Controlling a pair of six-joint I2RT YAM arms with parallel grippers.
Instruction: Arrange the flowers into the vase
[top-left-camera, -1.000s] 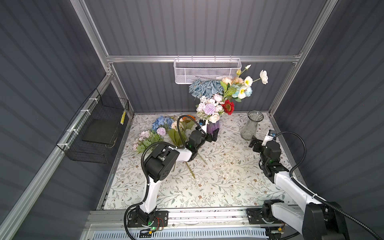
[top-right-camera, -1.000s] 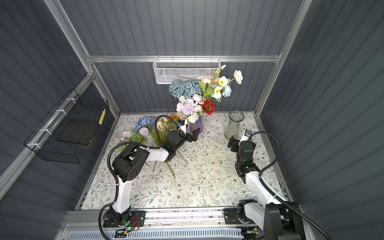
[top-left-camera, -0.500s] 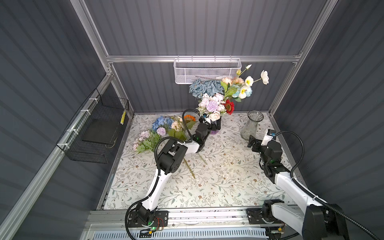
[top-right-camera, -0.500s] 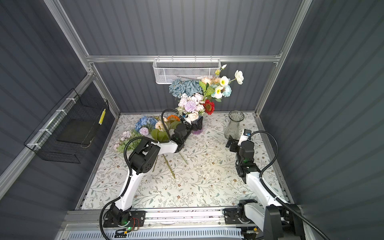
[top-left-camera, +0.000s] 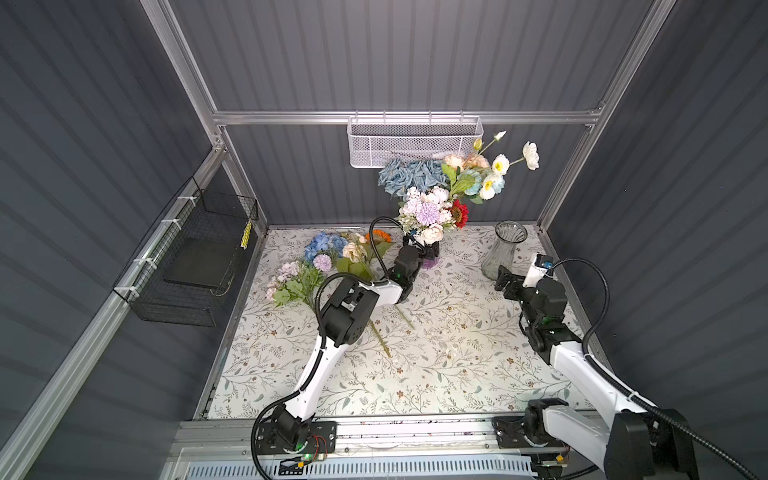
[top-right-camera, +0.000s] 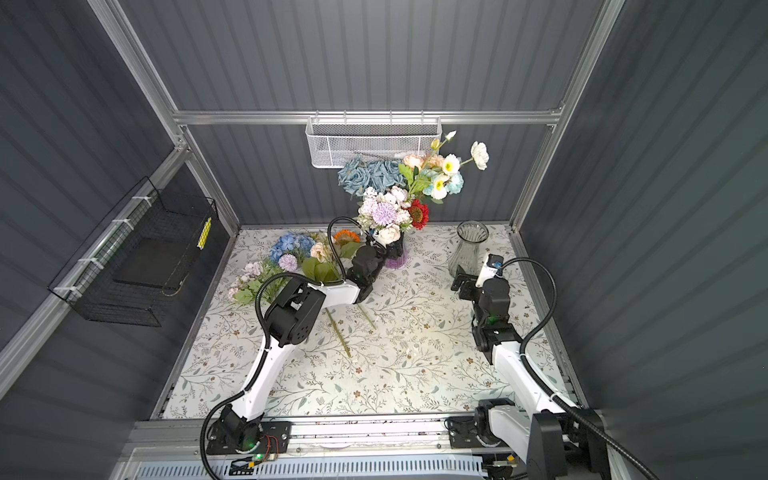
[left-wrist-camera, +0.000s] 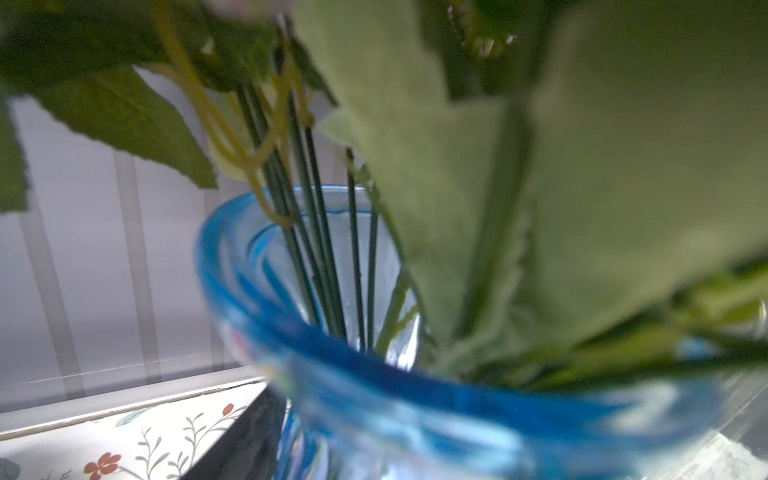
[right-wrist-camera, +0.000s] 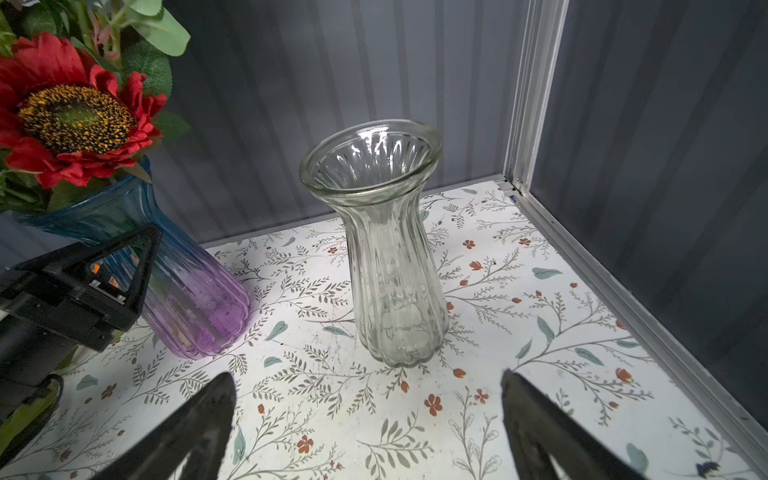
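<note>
A blue-and-purple vase (top-left-camera: 430, 263) (top-right-camera: 395, 260) (right-wrist-camera: 195, 307) stands at the back middle, full of flowers (top-left-camera: 428, 212) (top-right-camera: 384, 214); a red head (right-wrist-camera: 70, 112) leans out of it. My left gripper (top-left-camera: 422, 251) (top-right-camera: 379, 249) straddles its neck; one finger (right-wrist-camera: 124, 266) lies against the glass. The left wrist view shows only its blue rim (left-wrist-camera: 374, 395), stems and leaves. More flowers (top-left-camera: 332, 257) (top-right-camera: 299, 253) lie loose at the back left. An empty clear glass vase (top-left-camera: 503, 253) (top-right-camera: 467, 249) (right-wrist-camera: 390, 270) stands back right, with my right gripper (top-left-camera: 505, 283) (top-right-camera: 461, 286) (right-wrist-camera: 365, 376) open just short of it.
A white mesh basket (top-left-camera: 415, 141) hangs on the back wall above the bouquet. A black wire basket (top-left-camera: 199, 266) hangs on the left wall. Long stems (top-left-camera: 380, 336) of the loose flowers trail under the left forearm. Aluminium posts and dark walls close in the floral mat (top-left-camera: 436, 374).
My left arm has reached a little farther back, and its gripper, already at the blue-and-purple vase, has partly closed. The right arm has barely moved.
</note>
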